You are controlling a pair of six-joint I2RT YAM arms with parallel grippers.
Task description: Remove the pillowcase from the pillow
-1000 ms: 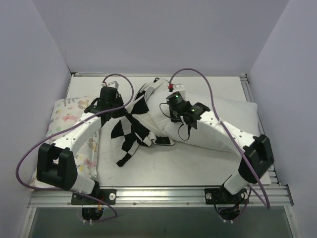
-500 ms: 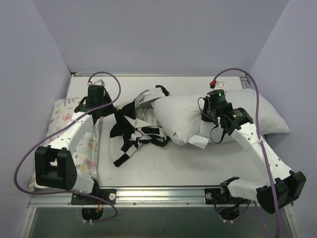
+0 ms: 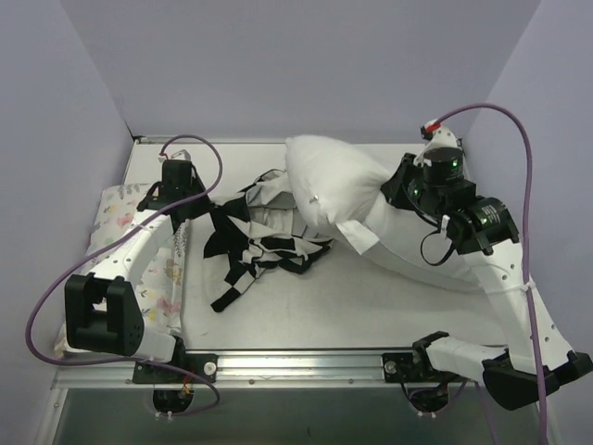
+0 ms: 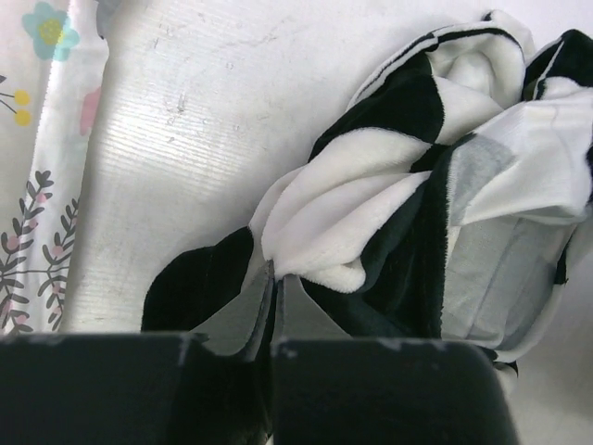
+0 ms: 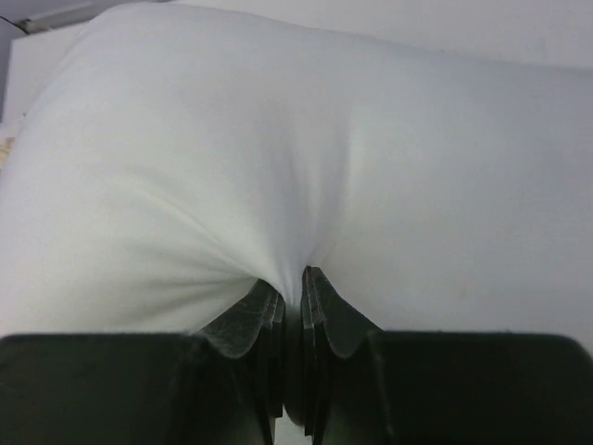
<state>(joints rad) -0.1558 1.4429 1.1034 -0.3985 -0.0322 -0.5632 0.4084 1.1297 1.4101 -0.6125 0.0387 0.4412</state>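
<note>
The black-and-white checkered pillowcase (image 3: 258,236) lies crumpled on the table left of centre, its white inside showing. My left gripper (image 3: 206,206) is shut on its left edge; the left wrist view shows the fabric (image 4: 371,213) pinched at my left gripper (image 4: 276,278). The plain white pillow (image 3: 343,195) is lifted and tilted up toward the back right, out of the case. My right gripper (image 3: 403,190) is shut on a pinch of the pillow, which fills the right wrist view (image 5: 278,167) above my right gripper (image 5: 295,283).
A smaller floral-print pillow (image 3: 120,209) lies along the table's left side under my left arm, also in the left wrist view (image 4: 37,167). Purple walls close in left, back and right. A metal rail (image 3: 306,362) runs along the near edge.
My right arm has pulled the white pillow right and up, clear of the pillowcase. My left gripper has moved slightly left, holding the case, which has collapsed flat.
</note>
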